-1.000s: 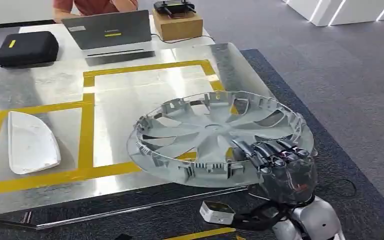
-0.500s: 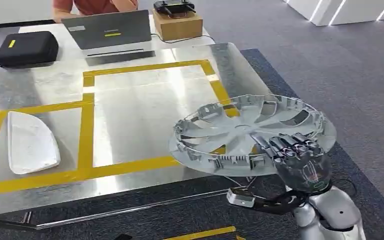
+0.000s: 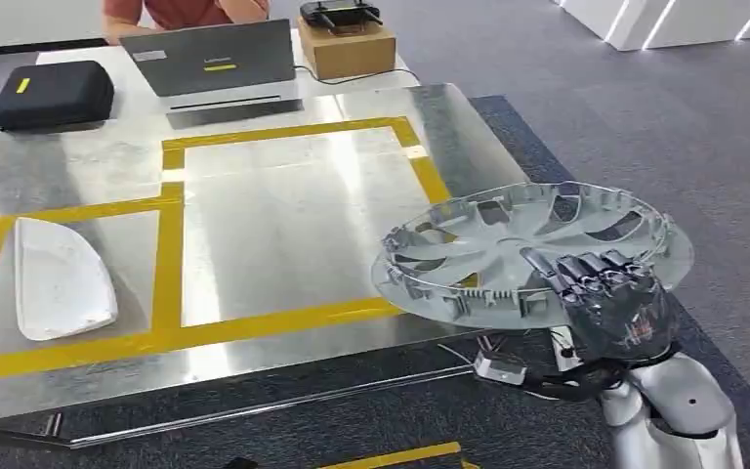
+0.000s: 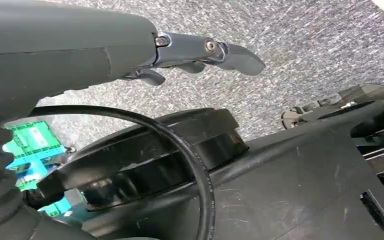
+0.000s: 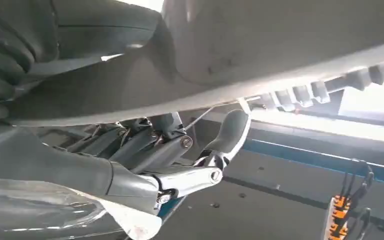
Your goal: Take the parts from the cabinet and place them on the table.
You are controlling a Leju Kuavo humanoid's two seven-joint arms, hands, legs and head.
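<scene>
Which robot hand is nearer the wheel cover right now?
Right. The right robot hand grips the wheel cover at its near rim, by the table's right edge. The left robot hand hangs above carpet, away from it.

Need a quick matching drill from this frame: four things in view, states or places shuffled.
Things:
1. wheel cover
2. white part
3. laptop
4. black case

Places:
A. far left corner of table
B. held in right hand, over table's right edge
C. lying flat in left taped box
D. open, at table's far edge

Pairs: 1-B, 2-C, 3-D, 4-A
</scene>
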